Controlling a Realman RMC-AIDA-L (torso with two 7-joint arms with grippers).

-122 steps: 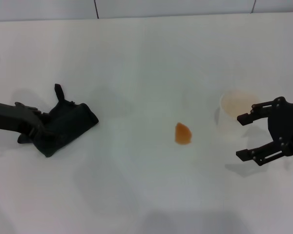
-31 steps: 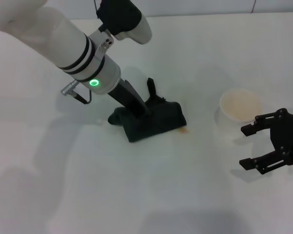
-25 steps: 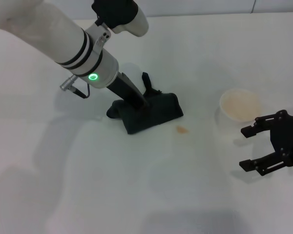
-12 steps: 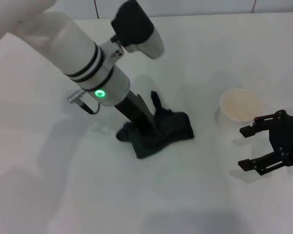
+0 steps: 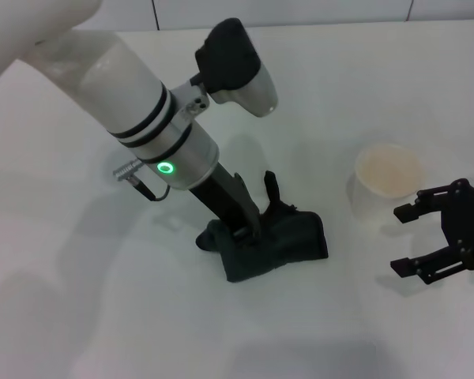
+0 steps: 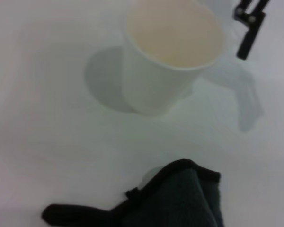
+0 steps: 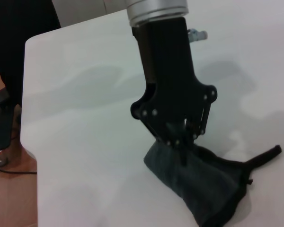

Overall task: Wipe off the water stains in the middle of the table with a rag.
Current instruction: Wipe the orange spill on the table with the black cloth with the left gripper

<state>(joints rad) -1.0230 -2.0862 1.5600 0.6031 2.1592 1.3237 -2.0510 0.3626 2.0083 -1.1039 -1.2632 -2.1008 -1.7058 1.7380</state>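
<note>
My left gripper (image 5: 250, 230) is shut on a dark rag (image 5: 278, 243) and presses it flat on the white table (image 5: 87, 316), near the middle. In the right wrist view the left gripper (image 7: 180, 144) clamps the rag (image 7: 206, 187) from above. An edge of the rag (image 6: 182, 198) also shows in the left wrist view. The water stains are hidden; no orange blot shows around the rag. My right gripper (image 5: 431, 238) hovers open and holds nothing, at the right just in front of the cup.
A white paper cup (image 5: 387, 178) with an orange-tinted inside stands upright right of the rag; it fills the left wrist view (image 6: 173, 52) close by. The table's edge and the floor (image 7: 9, 156) show in the right wrist view.
My left arm has dragged the rag forward and to the right over the spot where a small orange blot showed a second ago; that blot no longer shows. The right gripper has stayed put.
</note>
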